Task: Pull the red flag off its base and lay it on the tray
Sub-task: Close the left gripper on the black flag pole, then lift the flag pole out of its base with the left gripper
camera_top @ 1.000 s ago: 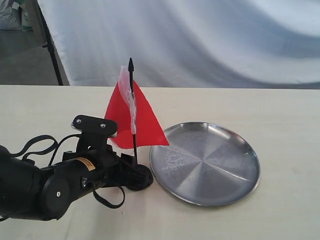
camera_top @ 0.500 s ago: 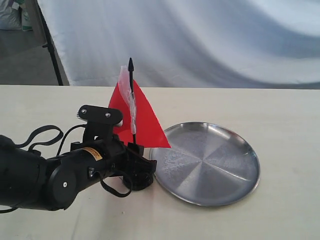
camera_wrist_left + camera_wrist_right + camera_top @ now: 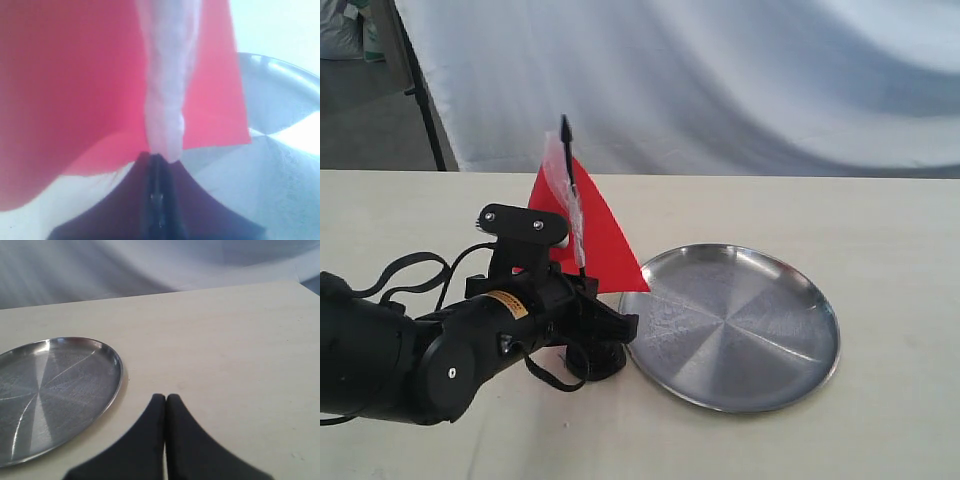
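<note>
L claw (image 3: 592,303) is pinched tight on the red flag (image 3: 598,235), low on its stick (image 3: 567,150), just beside the tray (image 3: 740,330). Flag tilts away from tray. The base (image 3: 604,362) sits on desk (image 3: 880,230) under claw, approx. touching tray rim. Can't tell if stick is in its hole. R claw (image 3: 165,399) is closed, holding nothing, near tray.

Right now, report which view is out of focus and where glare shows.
Left wrist view: the red flag fills most of the frame, blurred at close range. Exterior view: sharp, faint radial sheen on the tray. Right wrist view: sharp, bright streaks across the tray.
</note>
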`<control>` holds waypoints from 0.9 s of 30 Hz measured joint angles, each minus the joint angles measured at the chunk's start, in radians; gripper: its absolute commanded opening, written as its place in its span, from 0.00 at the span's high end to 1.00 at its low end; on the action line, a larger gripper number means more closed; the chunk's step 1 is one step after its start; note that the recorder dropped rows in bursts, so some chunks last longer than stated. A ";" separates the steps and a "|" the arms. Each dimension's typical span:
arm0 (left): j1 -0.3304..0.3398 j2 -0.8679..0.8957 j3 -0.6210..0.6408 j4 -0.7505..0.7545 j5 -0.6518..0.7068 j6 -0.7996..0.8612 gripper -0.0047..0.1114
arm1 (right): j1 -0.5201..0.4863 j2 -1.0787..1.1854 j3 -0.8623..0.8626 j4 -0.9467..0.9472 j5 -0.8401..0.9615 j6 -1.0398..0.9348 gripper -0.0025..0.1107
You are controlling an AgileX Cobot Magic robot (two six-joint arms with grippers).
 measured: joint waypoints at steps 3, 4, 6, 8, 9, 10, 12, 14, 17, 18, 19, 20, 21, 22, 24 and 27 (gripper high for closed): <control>0.000 0.000 0.000 0.000 0.000 0.000 0.96 | 0.000 0.000 0.000 0.000 0.000 0.000 0.98; 0.000 0.000 0.000 0.000 0.000 0.000 0.96 | 0.000 0.000 0.000 0.000 0.000 0.000 0.98; 0.000 0.000 0.000 0.000 -0.002 -0.002 0.96 | 0.000 0.000 0.000 0.000 0.000 0.000 0.98; 0.000 -0.002 0.000 0.000 -0.002 -0.002 0.96 | 0.000 0.000 0.000 0.000 0.000 0.000 0.98; 0.000 -0.009 0.000 0.000 0.007 -0.002 0.96 | 0.000 0.000 0.000 0.000 0.000 0.000 0.98; 0.000 -0.027 0.000 0.006 0.017 -0.002 0.96 | 0.000 0.000 0.000 0.000 0.000 0.000 0.98; 0.000 -0.066 0.000 0.022 0.002 -0.002 0.96 | 0.000 0.000 0.000 0.000 0.000 0.000 0.98; 0.000 -0.122 0.000 0.034 -0.013 0.000 0.96 | 0.000 0.000 0.000 0.000 0.000 0.000 0.98; 0.000 -0.192 -0.002 0.043 -0.022 0.000 0.96 | 0.000 0.000 0.000 0.000 0.000 0.000 0.98; 0.000 -0.211 -0.002 0.045 -0.024 -0.005 0.96 | 0.000 0.000 0.000 0.000 0.000 0.000 0.98; 0.000 -0.226 -0.002 0.051 -0.025 -0.012 0.96 | 0.000 0.000 0.000 0.000 0.000 0.000 0.98; 0.000 -0.238 -0.002 0.057 -0.026 -0.029 0.96 | 0.000 0.000 0.000 0.000 0.000 0.000 0.98; 0.000 -0.243 -0.002 0.061 -0.026 -0.056 0.96 | 0.000 0.000 0.000 0.000 0.000 0.000 0.98; 0.000 -0.246 -0.002 0.073 -0.026 -0.086 0.96 | 0.000 0.000 0.000 0.000 0.000 0.000 0.98; 0.000 -0.243 -0.002 0.140 -0.029 -0.204 0.96 | 0.000 0.000 0.000 0.000 0.000 0.000 0.98; 0.000 -0.212 -0.002 0.337 -0.091 -0.483 0.96 | 0.000 0.000 0.000 0.000 0.000 0.000 0.98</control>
